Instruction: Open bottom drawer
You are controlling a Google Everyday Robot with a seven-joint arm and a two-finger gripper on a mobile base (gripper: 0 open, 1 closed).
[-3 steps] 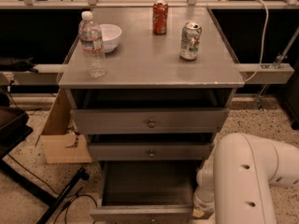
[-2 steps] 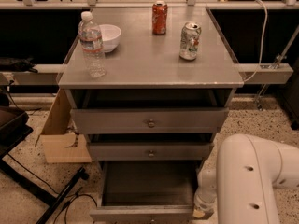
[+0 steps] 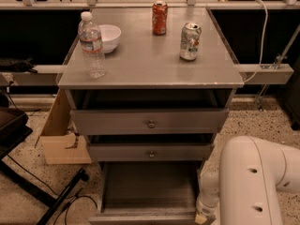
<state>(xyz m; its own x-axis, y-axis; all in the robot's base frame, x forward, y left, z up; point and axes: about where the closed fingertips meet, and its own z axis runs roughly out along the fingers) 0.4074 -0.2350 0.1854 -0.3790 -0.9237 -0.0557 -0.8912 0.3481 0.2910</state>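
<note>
Speckled floor, bottom drawer [image 3: 149, 187] open, jaws at its right corner

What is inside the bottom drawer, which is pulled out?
The bottom drawer shows only a bare grey floor. Its front right corner is covered by the robot arm, whose tool is low at that corner, so that part cannot be seen.

Speckled beige terrazzo floor [image 3: 267, 121] spreads under a grey metal cabinet [image 3: 150, 69] at centre. An open brown cardboard box [image 3: 58, 142] leans at nine o'clock, black stand legs [image 3: 51, 198] at seven, a pale horizontal rail [image 3: 267, 74] at three, dark beyond. The gripper [image 3: 205, 215] sits at five.
</note>
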